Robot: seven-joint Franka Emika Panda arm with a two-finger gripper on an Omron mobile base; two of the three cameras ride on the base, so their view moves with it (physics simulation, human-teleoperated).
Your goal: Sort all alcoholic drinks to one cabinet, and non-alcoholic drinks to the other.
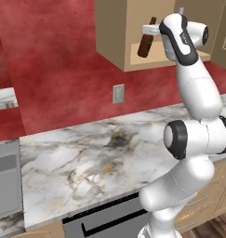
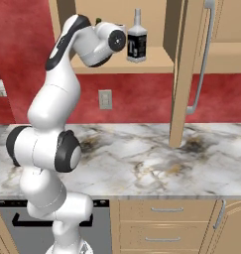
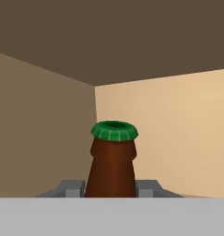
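My gripper is shut on the neck of the small dark brown beer bottle, which hangs slightly tilted inside the narrow tan cabinet, just above its floor. In the hand view the bottle's neck with its green cap rises between my fingertips, with the cabinet's back corner behind it. The squarish clear bottle with a black label stands upright on the same cabinet's shelf, to the right of my hand.
The cabinet's brown door stands open to the right, its long handle facing out. Below lie a marble counter, a wall outlet, a stove edge and drawers.
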